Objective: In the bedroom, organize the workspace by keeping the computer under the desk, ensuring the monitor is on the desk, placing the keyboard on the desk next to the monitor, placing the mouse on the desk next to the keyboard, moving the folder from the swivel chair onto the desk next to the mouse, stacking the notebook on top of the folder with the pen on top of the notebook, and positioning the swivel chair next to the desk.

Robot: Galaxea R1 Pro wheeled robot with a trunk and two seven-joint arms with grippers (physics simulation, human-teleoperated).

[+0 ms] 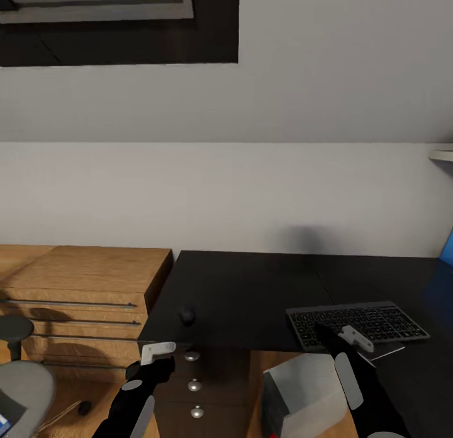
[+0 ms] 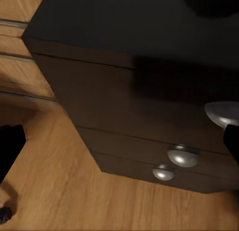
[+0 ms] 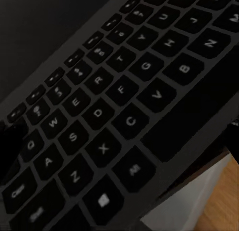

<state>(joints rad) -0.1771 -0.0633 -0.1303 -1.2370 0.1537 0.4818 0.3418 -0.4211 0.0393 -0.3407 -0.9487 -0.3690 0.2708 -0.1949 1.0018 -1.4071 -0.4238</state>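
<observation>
Slim black keyboard (image 1: 357, 325) at long black desk (image 1: 251, 287) front edge, right gripper (image 1: 322, 330) over its left end, claw width unclear, small black mouse (image 1: 187, 314) well left, left gripper (image 1: 135, 367) low by drawer knobs (image 1: 192, 356), claw unclear.

even, soft light on the pale wall (image 1: 251, 186); wrist views dim and blurred — keyboard (image 3: 114, 106) keys smeared

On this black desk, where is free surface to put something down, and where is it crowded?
The desk is bare between the mouse and the keyboard, and behind both up to the wall. It is crowded at the front right, where the right gripper is over the keyboard.
</observation>
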